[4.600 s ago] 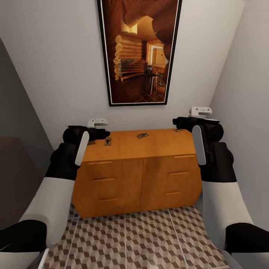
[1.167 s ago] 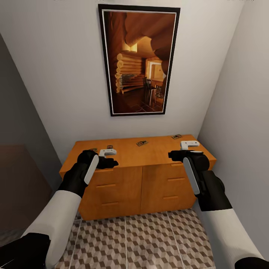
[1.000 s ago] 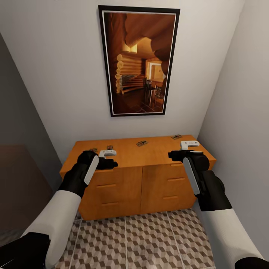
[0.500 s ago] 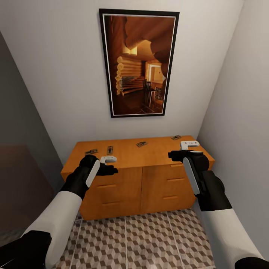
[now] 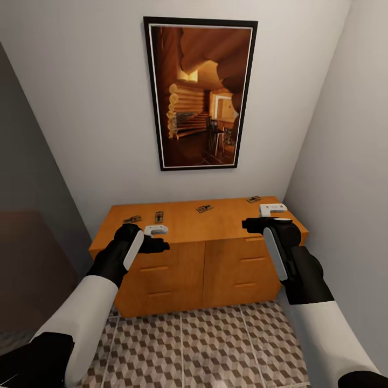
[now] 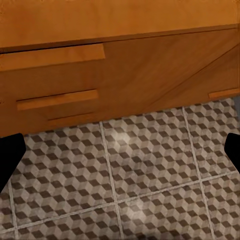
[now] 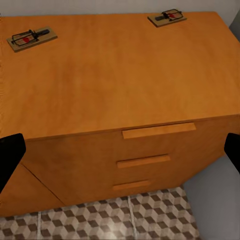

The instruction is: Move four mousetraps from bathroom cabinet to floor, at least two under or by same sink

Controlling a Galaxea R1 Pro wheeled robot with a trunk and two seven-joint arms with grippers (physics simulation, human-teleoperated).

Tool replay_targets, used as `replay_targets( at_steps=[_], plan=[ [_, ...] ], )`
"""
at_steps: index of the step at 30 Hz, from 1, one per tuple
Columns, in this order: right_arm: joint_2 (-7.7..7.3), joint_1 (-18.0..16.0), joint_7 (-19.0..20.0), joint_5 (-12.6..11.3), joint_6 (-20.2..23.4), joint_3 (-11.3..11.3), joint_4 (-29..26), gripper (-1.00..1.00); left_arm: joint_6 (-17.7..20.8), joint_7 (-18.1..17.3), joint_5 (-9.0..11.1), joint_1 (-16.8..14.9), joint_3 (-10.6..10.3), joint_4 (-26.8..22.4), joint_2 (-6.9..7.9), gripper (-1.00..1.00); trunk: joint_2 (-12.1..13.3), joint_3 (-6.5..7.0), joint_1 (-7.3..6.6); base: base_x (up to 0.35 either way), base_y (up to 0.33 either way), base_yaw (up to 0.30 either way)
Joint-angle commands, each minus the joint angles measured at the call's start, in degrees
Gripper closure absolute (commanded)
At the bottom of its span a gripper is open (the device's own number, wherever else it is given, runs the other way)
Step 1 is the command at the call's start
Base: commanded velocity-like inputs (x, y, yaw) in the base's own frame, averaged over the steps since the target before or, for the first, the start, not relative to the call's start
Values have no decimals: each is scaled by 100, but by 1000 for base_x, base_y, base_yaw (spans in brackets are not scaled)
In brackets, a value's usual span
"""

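You are facing a narrow alcove with pale walls, where a tall framed picture (image 5: 200,94) of a log cabin interior is hanging above the cabinet (image 5: 199,253). The bathroom floor (image 5: 205,345) with its cube-pattern tiles is spreading out below the drawers.

All four mousetraps are lying on the cabinet's flat top: one (image 5: 131,219) near its left end, a second (image 5: 159,216) just beside it, a third (image 5: 204,208) around the middle, and a fourth (image 5: 253,199) at the back right corner.

Your left gripper (image 5: 153,238) is hovering at the cabinet's front left edge, its camera looking down at the drawer fronts and tiles; its jaws are standing spread wide. Your right gripper (image 5: 269,215) is hanging over the right part of the top, jaws also spread wide, holding nothing, with two traps lying well ahead of it.
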Motion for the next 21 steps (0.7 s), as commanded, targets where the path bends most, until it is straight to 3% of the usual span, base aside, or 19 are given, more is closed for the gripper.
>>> replay_targets(
  at_steps=[1,4,21],
  plan=[
    [0,-6,-57,-63,18,5,-1,-100,22,22,30,-9,-6,-6,1,-100,30,6,-19,0,0,0],
    [-5,-6,-54,-68,16,5,5,-100,22,21,30,-22,-6,-8,-2,-100,151,60,-85,0,0,0],
    [-14,-6,-60,-48,9,5,11,-100,22,22,25,-35,-21,-261,-10,-100,152,61,-86,0,0,0]
  ],
)
